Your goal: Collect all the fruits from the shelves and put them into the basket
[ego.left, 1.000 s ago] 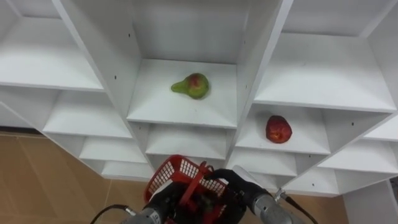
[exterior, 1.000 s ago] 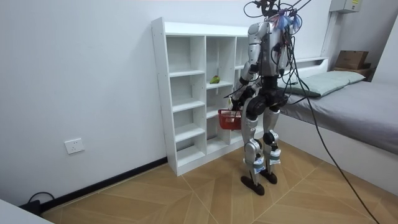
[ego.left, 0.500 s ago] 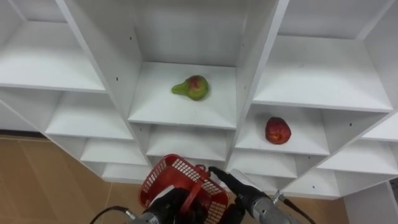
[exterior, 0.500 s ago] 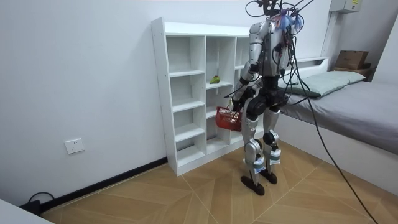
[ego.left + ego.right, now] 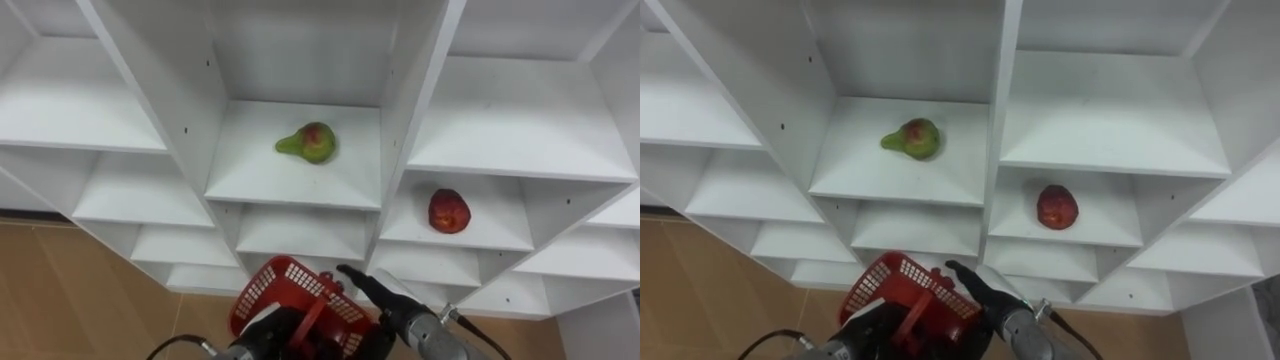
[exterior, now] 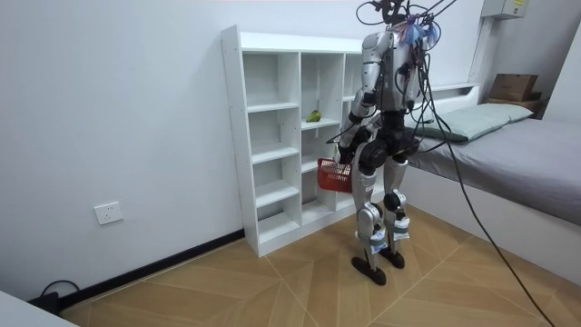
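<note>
Two fruits lie in the closet (image 5: 420, 70), neither in a hand; one green pear with a red blush (image 5: 308, 141) rests on its side on the middle column's shelf, with bare white board on every side of it and well back from the front edge; one red round fruit (image 5: 448, 211) sits in the compartment just right of that column and one shelf lower, apart from both side walls. Below them, in front of the lower shelves, hangs one red mesh basket (image 5: 266, 284); the left hand (image 5: 272, 326) is curled round its handle, while the right hand (image 5: 372, 292) lies at the basket's right rim with fingers stretched straight toward the closet, holding nothing. In the room view the robot stands upright close before the closet, basket (image 6: 334, 175) at thigh height, on open wooden floor (image 6: 272, 291); a bed (image 6: 508, 154) lies behind it at the room view's right.
</note>
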